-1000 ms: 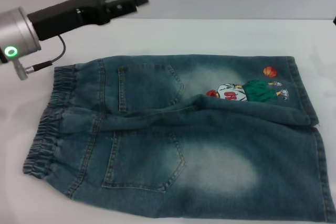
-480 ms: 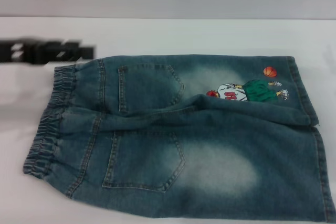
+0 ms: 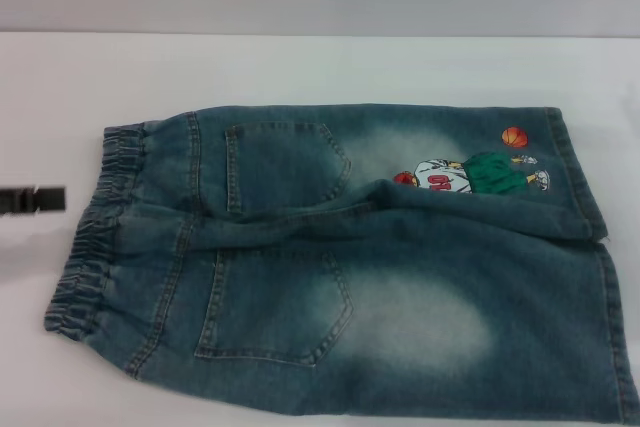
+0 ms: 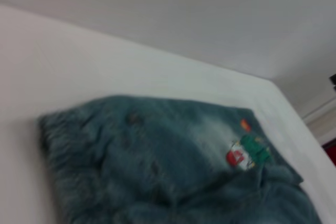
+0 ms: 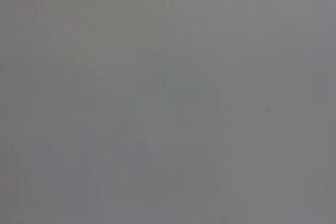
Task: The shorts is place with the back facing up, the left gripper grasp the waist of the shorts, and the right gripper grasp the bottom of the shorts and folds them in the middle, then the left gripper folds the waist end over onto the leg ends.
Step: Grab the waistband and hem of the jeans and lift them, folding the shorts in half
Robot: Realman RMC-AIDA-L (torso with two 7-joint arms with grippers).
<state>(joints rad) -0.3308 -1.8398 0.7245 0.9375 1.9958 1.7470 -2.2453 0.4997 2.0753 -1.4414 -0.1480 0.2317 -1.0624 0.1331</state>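
With the shorts (image 3: 330,257) unfolded on the bench (image 3: 330,67), the left end effector (image 3: 32,200), its state impossible to tell, is seen near the waist (image 3: 95,237), which must be grasped next.

Shorts (image 3: 380,267): faded matt denim cloth; table (image 3: 320,67): smooth white.

shorts (image 4: 173,171) lying flat on white table (image 4: 79,61), back side up, denim blurred. cartoon print (image 4: 247,153) with small orange ball (image 4: 244,125) just beside it, on the leg toward the far side. plain grey wall (image 4: 210,14) behind table edge
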